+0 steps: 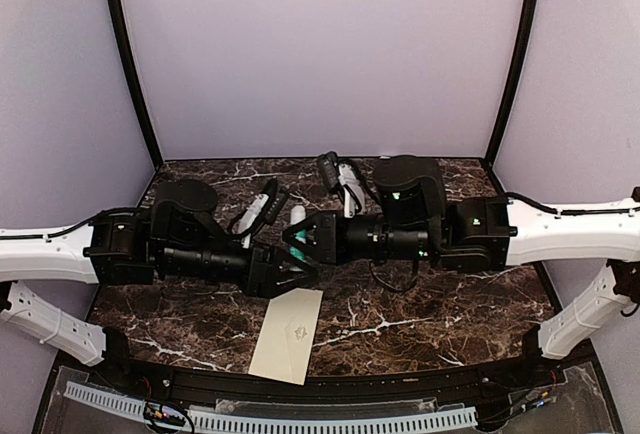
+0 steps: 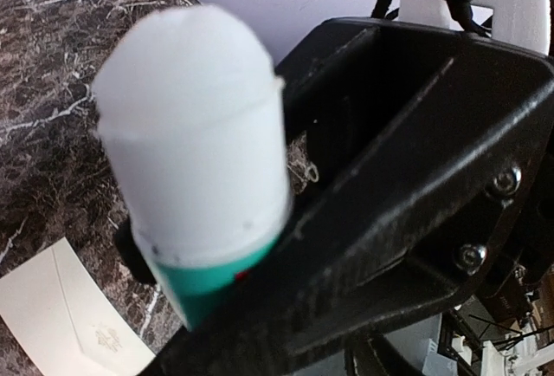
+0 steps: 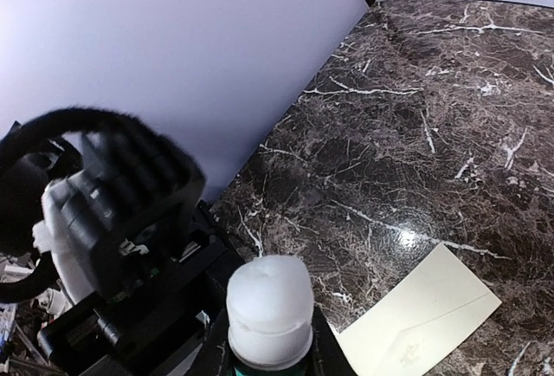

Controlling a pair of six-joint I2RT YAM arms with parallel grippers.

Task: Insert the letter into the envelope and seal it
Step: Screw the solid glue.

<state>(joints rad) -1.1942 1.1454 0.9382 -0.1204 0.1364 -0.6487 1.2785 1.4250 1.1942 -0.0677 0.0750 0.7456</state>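
While the right claw (image 1: 303,243) clamps the glue stick (image 3: 270,307) and the left claw (image 1: 300,272) stands parted, the envelope (image 1: 290,339) lies flat: likely light, thin, bendy paper, best pinched at an edge.

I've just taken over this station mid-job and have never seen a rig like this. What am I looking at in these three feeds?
Two robot arms are bolted at the near edge of a dark marble table. The top view looks down from above and behind them. The other two views come from a camera on each wrist. The left gripper and the right gripper meet over the middle of the table. Between them is a white-capped teal tube, probably a glue stick. It appears clamped in the right gripper, and it fills the left wrist view. Whether the left gripper touches it is unclear. The cream envelope lies flat near the front edge, untouched. No separate letter shows.
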